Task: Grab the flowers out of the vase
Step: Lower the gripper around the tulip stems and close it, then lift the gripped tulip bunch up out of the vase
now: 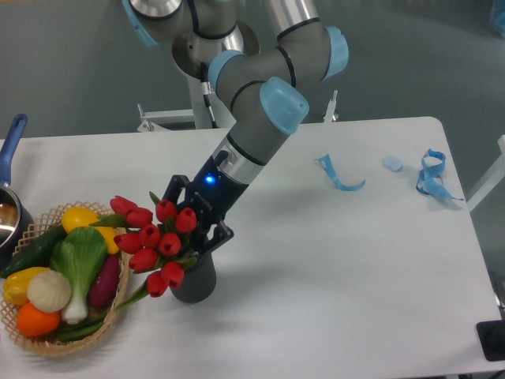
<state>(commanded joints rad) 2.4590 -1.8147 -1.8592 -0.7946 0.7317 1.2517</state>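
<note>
**Q:** Where did the task's things stand, and how was your pincer set?

**A:** The flowers [155,245] sat in the vase [195,276], leaning left, their heads hanging over the edge of the woven basket [47,343]. My gripper [197,227] was at the right rear of the bunch, just above the vase mouth. Its fingers stood apart on either side of the stems and upper buds, and I judged that nothing was clamped yet.

**Q:** What could have gone wrong from that position?

**A:** I saw three risks. If I had closed on the buds and not the tied stems, the heads could have been crushed, or the grip could have slipped. A finger catching the rim could have tipped the vase, which looked light and stood free on the table [331,268]. And with the bunch leaning so far, a straight lift might have dragged the vase along or swept the low leaves through the basket.

**Q:** How many of each thing were there?

**A:**
- One vase and one bunch of roughly ten red buds; some overlapped, so the count was not exact.
- One basket holding about eight vegetables: two yellow, one orange, one pale round one, one leafy green, one purple and two dark green.
- One pan [9,197] at the left edge.
- Three blue scraps [341,175] far right, well apart from the vase.
</note>
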